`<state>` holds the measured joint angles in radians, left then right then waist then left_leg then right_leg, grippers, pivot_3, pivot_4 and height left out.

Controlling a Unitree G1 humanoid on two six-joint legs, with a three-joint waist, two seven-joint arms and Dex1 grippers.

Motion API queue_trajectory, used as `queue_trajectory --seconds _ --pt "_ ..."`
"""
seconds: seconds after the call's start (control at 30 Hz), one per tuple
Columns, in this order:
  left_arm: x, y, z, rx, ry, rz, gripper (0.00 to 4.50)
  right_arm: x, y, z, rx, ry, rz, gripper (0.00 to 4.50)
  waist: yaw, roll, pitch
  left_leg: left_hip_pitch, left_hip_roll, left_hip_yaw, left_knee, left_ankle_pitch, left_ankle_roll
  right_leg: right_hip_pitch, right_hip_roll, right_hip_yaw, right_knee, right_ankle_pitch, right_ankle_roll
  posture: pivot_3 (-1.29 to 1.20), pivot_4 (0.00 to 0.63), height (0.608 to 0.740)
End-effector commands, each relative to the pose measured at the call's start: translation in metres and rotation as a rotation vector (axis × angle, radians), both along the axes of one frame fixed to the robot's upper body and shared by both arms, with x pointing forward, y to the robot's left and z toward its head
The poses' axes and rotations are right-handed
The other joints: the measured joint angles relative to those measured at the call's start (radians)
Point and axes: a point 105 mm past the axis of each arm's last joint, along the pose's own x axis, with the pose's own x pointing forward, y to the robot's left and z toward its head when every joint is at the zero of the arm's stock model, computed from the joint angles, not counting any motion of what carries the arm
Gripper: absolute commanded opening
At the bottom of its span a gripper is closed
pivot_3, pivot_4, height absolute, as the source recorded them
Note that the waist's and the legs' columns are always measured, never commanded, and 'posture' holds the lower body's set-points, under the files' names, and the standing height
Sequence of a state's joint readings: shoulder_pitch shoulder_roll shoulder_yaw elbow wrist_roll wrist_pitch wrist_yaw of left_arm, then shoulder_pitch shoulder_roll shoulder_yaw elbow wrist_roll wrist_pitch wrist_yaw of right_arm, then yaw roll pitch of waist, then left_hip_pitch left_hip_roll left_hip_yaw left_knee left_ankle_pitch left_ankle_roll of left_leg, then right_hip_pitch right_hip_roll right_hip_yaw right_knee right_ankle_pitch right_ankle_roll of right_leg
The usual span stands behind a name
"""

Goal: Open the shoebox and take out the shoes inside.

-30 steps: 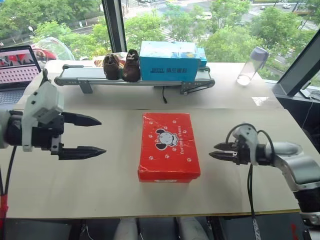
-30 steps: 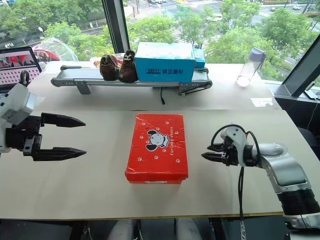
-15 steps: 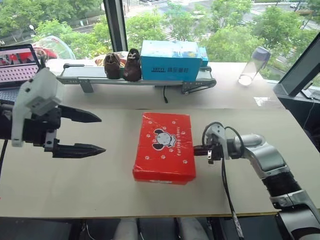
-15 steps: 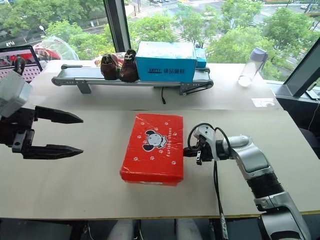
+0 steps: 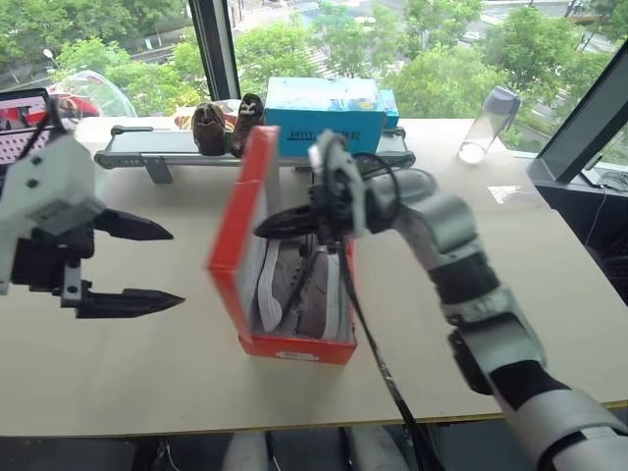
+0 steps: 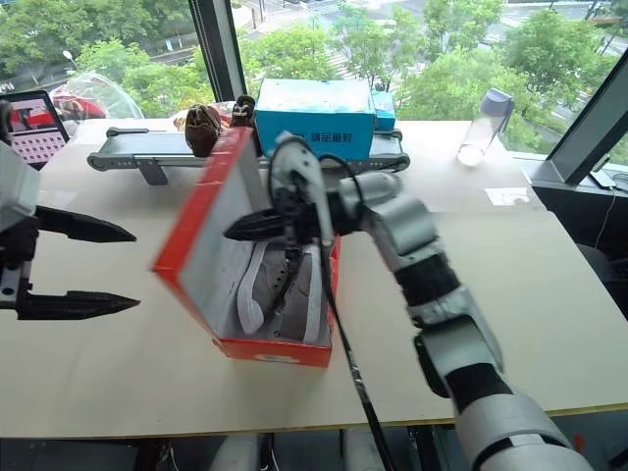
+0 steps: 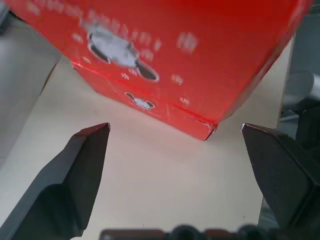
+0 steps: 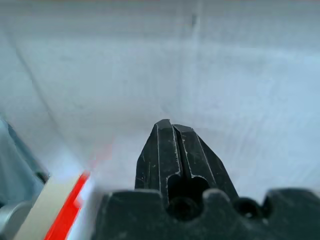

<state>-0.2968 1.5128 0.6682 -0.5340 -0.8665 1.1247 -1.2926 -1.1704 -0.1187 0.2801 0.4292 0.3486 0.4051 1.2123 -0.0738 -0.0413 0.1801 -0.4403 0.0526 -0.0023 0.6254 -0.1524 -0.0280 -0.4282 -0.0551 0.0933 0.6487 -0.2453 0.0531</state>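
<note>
**Fingers pressed together prop the lid upright**

Fingers of the right gripper [image 6: 235,230] are pressed together against the white inside of the raised lid; the left gripper [image 5: 147,263] hangs spread wide beside it. At mid-desk, the shoebox [image 5: 294,345] looks like light, stiff cardboard; its lid would flop if let go. Inside, the grey shoes [image 5: 304,294] look soft, best pinched at the collar. Lid lettering is unreadable.

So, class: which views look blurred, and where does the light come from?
Left wrist view: the shoebox lid's logo is smeared. Right wrist view: the white lid interior is soft, the fingers sharp. Left eye view: daylight enters through the windows behind the table.
</note>
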Motion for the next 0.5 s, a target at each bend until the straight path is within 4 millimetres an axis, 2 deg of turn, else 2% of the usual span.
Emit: queue_trajectory --seconds 0.03,0.13,0.33,0.5 --pt "-0.019 -0.009 0.027 0.014 -0.073 0.007 4.5 0.006 0.022 -0.006 -0.026 -0.112 0.002 0.03 0.001 -0.001 0.0 0.0 0.0 0.0 0.0 0.0 0.0 0.0 0.0 0.0 0.0 0.0 0.0 0.0 0.15 0.74" --pt "-0.03 -0.016 0.034 0.007 -0.076 0.009 4.5 0.008 0.028 -0.014 -0.047 -0.13 0.012 0.03 0.001 -0.003 0.0 0.0 0.0 0.0 0.0 0.0 0.0 0.001 -0.001 -0.001 -0.001 0.0 0.001 0.0 0.15 0.74" --pt "-0.032 -0.019 0.031 -0.012 -0.069 0.028 4.5 0.009 0.017 -0.005 -0.035 -0.123 0.013 0.03 0.0 -0.002 0.001 0.001 0.001 -0.002 0.001 0.0 0.0 0.001 0.0 -0.002 0.002 0.0 0.0 0.0 0.15 0.74" --pt "-0.026 -0.023 0.018 -0.039 -0.02 -0.015 4.5 0.014 -0.015 0.015 -0.045 -0.165 -0.067 0.03 0.004 -0.002 0.001 0.001 0.0 -0.002 0.001 0.0 0.0 0.0 0.0 -0.002 0.007 -0.002 -0.001 0.0 0.15 0.74"
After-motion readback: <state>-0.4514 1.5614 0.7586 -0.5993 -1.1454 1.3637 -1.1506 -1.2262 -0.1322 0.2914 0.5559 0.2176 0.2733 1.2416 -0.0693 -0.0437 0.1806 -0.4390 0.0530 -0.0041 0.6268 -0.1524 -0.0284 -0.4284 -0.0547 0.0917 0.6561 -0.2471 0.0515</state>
